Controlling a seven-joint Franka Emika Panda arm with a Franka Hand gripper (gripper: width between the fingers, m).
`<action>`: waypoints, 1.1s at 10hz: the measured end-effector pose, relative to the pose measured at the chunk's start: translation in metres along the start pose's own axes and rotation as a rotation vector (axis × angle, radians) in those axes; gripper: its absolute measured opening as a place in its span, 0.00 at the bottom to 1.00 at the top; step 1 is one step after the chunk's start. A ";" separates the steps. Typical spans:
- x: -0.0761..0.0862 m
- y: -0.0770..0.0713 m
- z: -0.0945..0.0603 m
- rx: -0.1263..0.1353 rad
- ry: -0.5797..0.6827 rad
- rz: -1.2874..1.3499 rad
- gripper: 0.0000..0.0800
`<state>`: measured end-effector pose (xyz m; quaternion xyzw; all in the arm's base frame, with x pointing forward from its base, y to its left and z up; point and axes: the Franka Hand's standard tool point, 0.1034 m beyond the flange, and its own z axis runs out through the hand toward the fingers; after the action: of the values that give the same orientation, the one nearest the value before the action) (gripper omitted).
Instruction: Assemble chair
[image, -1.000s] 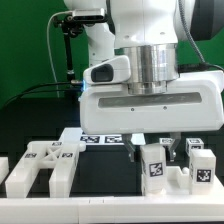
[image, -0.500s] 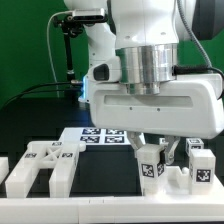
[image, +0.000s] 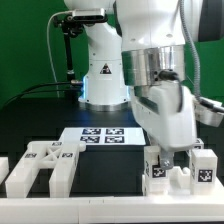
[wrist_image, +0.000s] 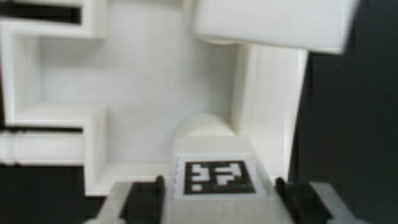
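I am holding my gripper (image: 173, 152) closed on the upright chair part (image: 157, 172), jaws gripping it.

A black table (image: 30, 120) spreads across the scene, with a white strip (image: 60, 205) along its near edge. The marker board (image: 100, 136), thin, white and printed with several square tags, lies flat near the middle of the table. Toward the exterior view's left, close to the near edge, lies a pronged chair part (image: 40, 165), chunky and white. Its two thick prongs point forward and it has small tags on top. Well apart from it, toward the exterior view's right, white tagged blocks (image: 157, 172) stand close together; whether they are joined cannot be told. The wrist view shows a white framed piece (wrist_image: 143, 90) on the dark table (wrist_image: 356, 130).
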<state>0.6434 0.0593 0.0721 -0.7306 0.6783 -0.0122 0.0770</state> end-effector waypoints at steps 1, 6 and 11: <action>0.000 0.000 0.000 -0.001 0.000 -0.006 0.36; 0.001 0.006 0.000 -0.006 0.004 -0.718 0.81; 0.002 0.007 0.001 -0.010 0.005 -0.881 0.77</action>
<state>0.6372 0.0571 0.0697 -0.9505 0.3022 -0.0423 0.0595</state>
